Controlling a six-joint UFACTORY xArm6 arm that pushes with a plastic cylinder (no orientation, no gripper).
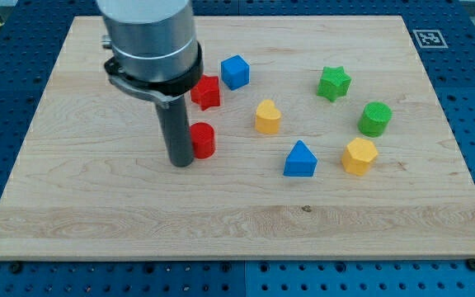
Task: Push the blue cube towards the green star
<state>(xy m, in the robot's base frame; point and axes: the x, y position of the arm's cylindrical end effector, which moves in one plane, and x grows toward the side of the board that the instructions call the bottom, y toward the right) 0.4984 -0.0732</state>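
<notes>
Resting on the wooden bench (97,206), my tip (181,162) at the view's left of centre, touching or just beside the red cylinder (203,140) on that block's left; serving as end effector with no jaws, a bare rod, so grasping nothing; sitting near the view's top, the blue cube (235,72), just right of the red star (207,92) and well apart from my tip; lying further right near the top, the green star (334,83), apart from the blue cube; standing below it, the green cylinder (375,119); sitting lower, the yellow hexagonal block (359,156); resting mid-board, the rounded yellow block (267,116) and the blue triangular block (300,160); showing no containers anywhere.
</notes>
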